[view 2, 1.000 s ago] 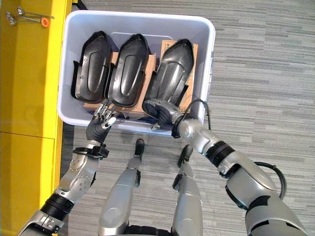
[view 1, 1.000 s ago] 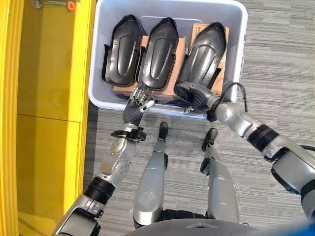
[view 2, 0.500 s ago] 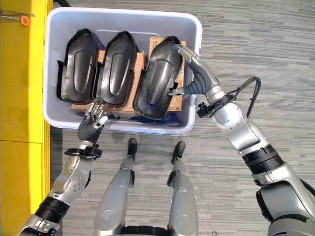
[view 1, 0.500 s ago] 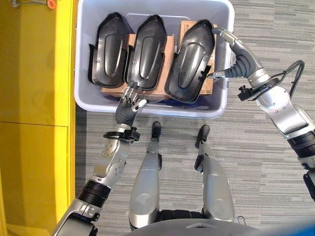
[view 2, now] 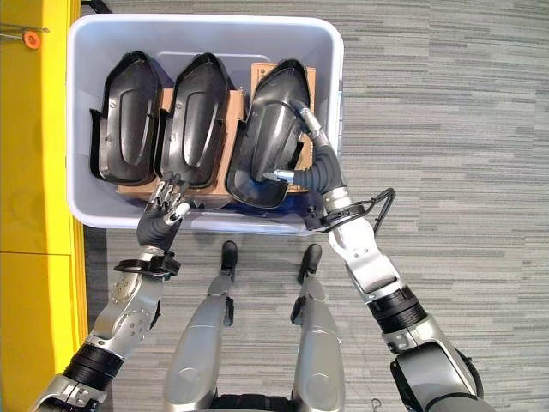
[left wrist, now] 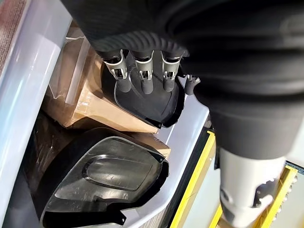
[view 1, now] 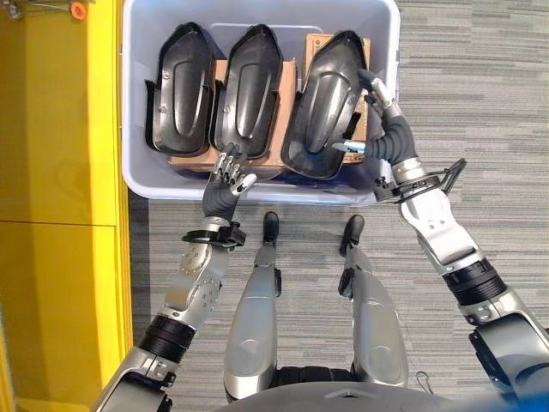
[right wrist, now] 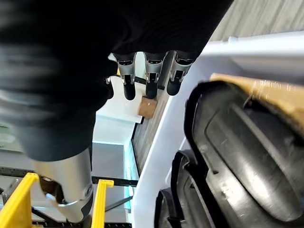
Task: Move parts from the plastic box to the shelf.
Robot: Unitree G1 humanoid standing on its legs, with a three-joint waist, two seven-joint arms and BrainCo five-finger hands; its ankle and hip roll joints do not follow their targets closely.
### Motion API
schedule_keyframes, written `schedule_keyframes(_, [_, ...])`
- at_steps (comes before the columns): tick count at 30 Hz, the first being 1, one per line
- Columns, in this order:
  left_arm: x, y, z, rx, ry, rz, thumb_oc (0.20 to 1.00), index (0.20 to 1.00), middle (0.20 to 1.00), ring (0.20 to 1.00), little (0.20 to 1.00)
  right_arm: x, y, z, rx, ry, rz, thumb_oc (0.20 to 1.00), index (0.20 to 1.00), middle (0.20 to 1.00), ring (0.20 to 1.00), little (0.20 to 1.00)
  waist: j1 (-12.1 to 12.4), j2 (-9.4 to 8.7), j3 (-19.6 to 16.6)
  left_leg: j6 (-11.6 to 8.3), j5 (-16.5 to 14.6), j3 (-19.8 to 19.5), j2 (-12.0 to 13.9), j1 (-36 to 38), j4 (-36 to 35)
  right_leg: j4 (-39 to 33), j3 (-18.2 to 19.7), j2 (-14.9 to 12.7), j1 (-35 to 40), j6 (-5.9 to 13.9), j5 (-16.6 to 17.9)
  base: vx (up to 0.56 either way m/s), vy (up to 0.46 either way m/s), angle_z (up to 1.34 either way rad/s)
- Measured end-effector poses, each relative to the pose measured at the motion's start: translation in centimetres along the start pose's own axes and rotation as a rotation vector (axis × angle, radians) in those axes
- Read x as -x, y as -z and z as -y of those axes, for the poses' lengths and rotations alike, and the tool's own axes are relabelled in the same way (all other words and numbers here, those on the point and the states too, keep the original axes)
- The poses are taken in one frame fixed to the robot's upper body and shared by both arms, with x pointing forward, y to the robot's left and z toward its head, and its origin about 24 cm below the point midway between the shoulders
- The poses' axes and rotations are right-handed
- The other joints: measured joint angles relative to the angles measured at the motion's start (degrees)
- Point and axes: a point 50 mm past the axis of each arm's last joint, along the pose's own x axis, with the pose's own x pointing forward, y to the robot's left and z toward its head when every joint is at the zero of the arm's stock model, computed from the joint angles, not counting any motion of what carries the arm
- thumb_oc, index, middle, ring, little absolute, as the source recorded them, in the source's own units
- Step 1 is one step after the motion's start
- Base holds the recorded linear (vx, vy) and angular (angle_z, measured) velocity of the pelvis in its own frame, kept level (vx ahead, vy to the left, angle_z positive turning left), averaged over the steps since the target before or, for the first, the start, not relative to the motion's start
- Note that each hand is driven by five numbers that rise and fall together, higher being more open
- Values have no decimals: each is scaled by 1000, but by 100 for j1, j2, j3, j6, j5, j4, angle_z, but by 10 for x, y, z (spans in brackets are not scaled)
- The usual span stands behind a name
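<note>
A pale plastic box holds three black moulded parts side by side on cardboard: left part, middle part, right part. My right hand is above the box, over the right part's right edge. Its fingers are straight and its thumb points at the part; it grips nothing. My left hand hovers at the box's near rim below the middle part. The left hand's fingers are relaxed and empty.
The yellow shelf runs down the left side, close against the box. A small orange-tipped tool lies at its far end. Grey striped carpet stretches to the right of the box.
My right hand has swung from the right part's near end out past the box's right rim, then back in over the right part's edge. The left hand has stayed put. The camera shifted slightly.
</note>
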Motion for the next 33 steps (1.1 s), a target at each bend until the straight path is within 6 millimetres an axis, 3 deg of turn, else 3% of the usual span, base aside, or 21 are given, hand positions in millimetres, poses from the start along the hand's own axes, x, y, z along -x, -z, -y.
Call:
schedule_keyframes(4, [0, 0, -1, 0, -20, 0, 1000, 1000, 1000, 1000, 1000, 2, 3, -9, -31, -4, -17, 1000, 1000, 1000, 1000, 1000, 5, 1, 0, 0, 0, 13, 0, 1, 6, 2, 12, -2, -3, 1, 2, 0, 0, 0])
schedule_keyframes(15, [0, 2, -1, -1, -53, -6, 1000, 1000, 1000, 1000, 1000, 1, 8, -11, -43, 80, -43, 1000, 1000, 1000, 1000, 1000, 10, 5, -1, 0, 0, 19, 0, 1, 8, 5, 23, -6, -9, 1, 2, 0, 0, 0])
schedule_keyframes(33, [2, 5, 3, -35, -64, -8, 1000, 1000, 1000, 1000, 1000, 7, 14, -6, 148, 163, -34, 1000, 1000, 1000, 1000, 1000, -6, 9, 0, 2, -2, 86, 2, -7, 9, 30, 74, -7, -71, 1, 1, -2, 0, -1])
